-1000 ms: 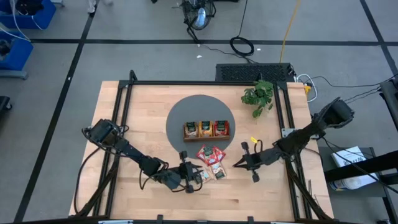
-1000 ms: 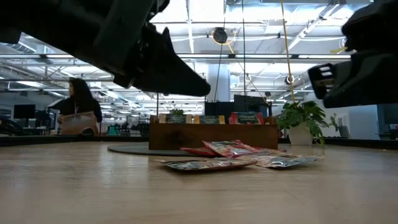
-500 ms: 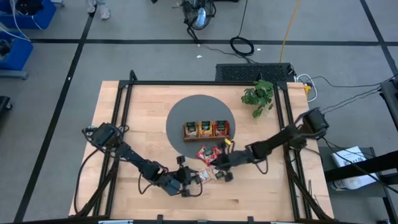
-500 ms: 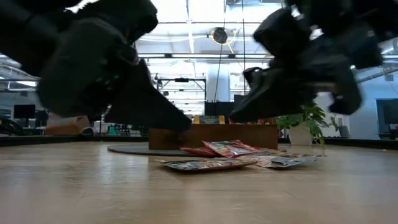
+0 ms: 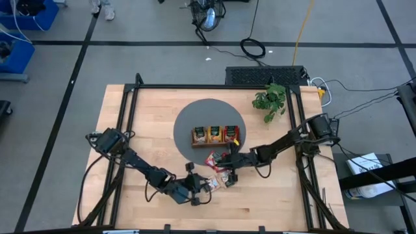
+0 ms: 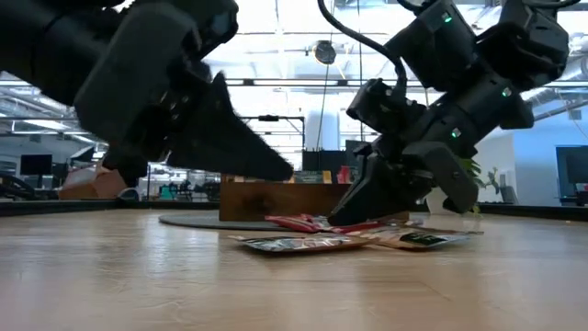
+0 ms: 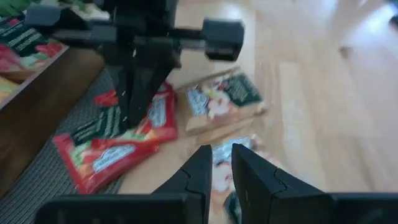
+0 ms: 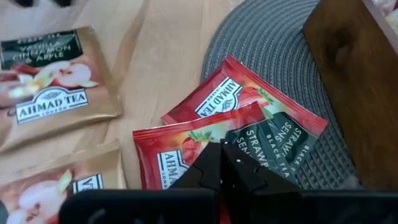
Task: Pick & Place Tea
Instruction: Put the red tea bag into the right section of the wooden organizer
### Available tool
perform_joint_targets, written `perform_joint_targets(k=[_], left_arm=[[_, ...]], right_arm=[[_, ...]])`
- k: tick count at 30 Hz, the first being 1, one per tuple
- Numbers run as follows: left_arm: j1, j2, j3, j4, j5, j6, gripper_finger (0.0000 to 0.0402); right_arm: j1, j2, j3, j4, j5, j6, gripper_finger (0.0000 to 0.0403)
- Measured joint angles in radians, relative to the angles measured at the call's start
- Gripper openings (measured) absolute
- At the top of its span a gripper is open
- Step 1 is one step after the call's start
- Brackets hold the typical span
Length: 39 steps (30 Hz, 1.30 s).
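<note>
At lower centre-left of the high view, the left claw (image 5: 203,187) sits low over the tabletop (image 5: 130,130) with its tips pointing right toward the loose tea. Its fingers stand only narrowly parted; a sachet edge shows just ahead of the tips in its wrist view, but whether they pinch it I cannot tell.

The loose tea sachets (image 5: 220,170) lie flat in a small cluster just below the middle of the frame, the upper ones overlapping the lower edge of the round grey mat (image 5: 188,123). The red strawberry sachets (image 8: 236,118) rest partly on the mat; the tan apple sachet (image 8: 53,87) lies just beside them on bare wood.

Just right of the cluster, the right claw (image 5: 227,162) comes in from the right, fingers pressed together, tips directly over the red pair. It is the nearer arm to them, so the reach is down rather than sideways.

Above the cluster, the wooden tray (image 5: 215,143) on the mat holds upright sachets in all three compartments.
</note>
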<state>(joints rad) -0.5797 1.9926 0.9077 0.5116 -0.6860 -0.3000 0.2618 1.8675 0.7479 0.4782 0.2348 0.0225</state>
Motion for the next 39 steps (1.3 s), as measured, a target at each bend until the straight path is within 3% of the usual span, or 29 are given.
perform_joint_targets(k=[10, 15, 22, 28, 33, 39], left_arm=[[0.037, 0.000, 0.000, 0.053, 0.116, -0.045, 0.0067], [0.036, 0.018, 0.004, 0.073, 0.118, -0.048, 0.0067], [0.057, 0.071, 0.034, 0.065, 0.103, -0.019, 0.0067], [0.063, 0.070, 0.038, 0.107, 0.106, -0.015, 0.0067], [0.080, 0.098, 0.115, 0.049, 0.144, -0.014, 0.0067], [0.089, 0.203, 0.246, -0.052, 0.110, 0.038, 0.0067]], right_arm=[[0.101, 0.006, -0.010, 0.032, 0.021, 0.104, 0.0000], [0.142, -0.005, -0.013, 0.076, 0.107, 0.041, 0.0000], [0.145, -0.097, -0.013, 0.085, 0.128, -0.027, 0.0000], [0.146, -0.175, -0.011, -0.051, 0.128, 0.006, 0.0002], [0.138, -0.178, -0.011, -0.129, 0.130, 0.052, 0.0029], [0.107, -0.178, -0.012, -0.169, 0.132, 0.121, 0.0080]])
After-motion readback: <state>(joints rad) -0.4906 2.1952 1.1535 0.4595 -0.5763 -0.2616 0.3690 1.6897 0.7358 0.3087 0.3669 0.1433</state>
